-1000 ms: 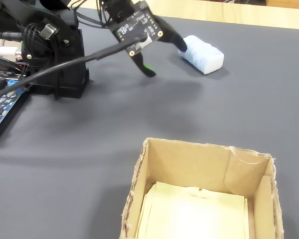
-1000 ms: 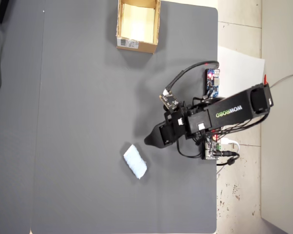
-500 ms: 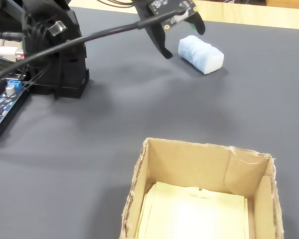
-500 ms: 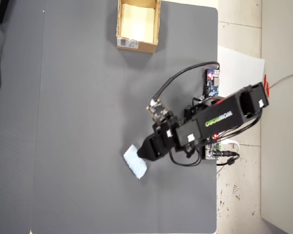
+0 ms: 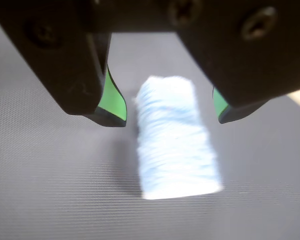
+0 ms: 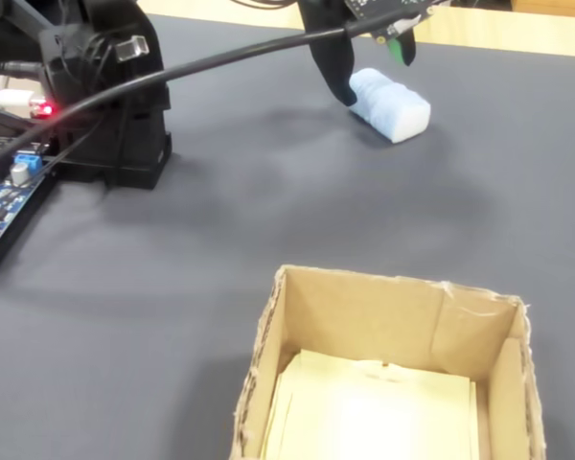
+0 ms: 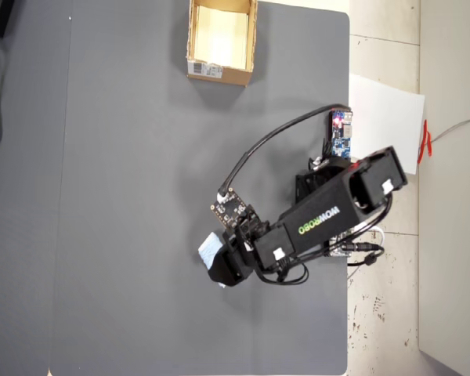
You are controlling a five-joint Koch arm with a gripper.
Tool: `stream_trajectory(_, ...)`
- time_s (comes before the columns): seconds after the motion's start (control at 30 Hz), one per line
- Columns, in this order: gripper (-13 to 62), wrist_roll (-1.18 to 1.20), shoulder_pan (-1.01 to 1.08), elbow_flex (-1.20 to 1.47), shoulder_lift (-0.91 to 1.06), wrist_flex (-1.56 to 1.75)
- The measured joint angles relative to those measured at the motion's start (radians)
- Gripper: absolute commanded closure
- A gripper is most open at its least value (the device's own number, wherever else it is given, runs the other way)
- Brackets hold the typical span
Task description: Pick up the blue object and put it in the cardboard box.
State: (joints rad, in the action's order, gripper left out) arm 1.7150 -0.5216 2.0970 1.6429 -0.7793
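The blue object (image 5: 176,145) is a pale blue-white soft block lying on the dark grey mat. In the wrist view it sits between and just below the two green-padded jaws. My gripper (image 5: 168,117) is open, with a gap on each side of the block and no contact that I can see. In the fixed view the gripper (image 6: 369,67) hovers over the far end of the blue object (image 6: 393,107). The cardboard box (image 6: 364,307) stands open in the near foreground, with a pale yellowish floor. From overhead the box (image 7: 219,72) is at the top and the blue object (image 7: 209,249) peeks out beside the gripper (image 7: 223,268).
The arm's black base (image 6: 115,105) stands at the left of the fixed view, with a blue circuit board (image 6: 5,196) and wires beside it. A black cable (image 6: 220,56) arcs from the base to the wrist. Overhead, a white sheet (image 7: 384,117) lies past the mat's right edge.
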Motion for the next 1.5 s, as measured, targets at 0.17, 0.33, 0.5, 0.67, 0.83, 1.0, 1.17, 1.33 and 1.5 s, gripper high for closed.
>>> stream_trajectory(0.17,15.6,-0.020,-0.006,-0.023,-0.098,0.023)
stream_trajectory(0.33,16.2,-0.040,-0.015,-0.071,-0.190,0.052)
stream_trajectory(0.5,24.3,-0.058,-0.020,-0.091,-0.221,0.052)
stream_trajectory(0.67,42.0,-0.084,-0.023,-0.080,-0.216,0.110)
stream_trajectory(0.83,45.0,-0.098,-0.025,-0.058,-0.198,0.175)
stream_trajectory(1.0,45.0,-0.112,0.002,0.034,-0.103,0.334)
stream_trajectory(1.17,44.9,-0.129,0.058,0.135,0.012,0.425)
stream_trajectory(1.33,45.0,-0.129,0.146,0.245,0.160,0.479)
stream_trajectory(1.5,45.0,-0.129,0.258,0.337,0.291,0.561)
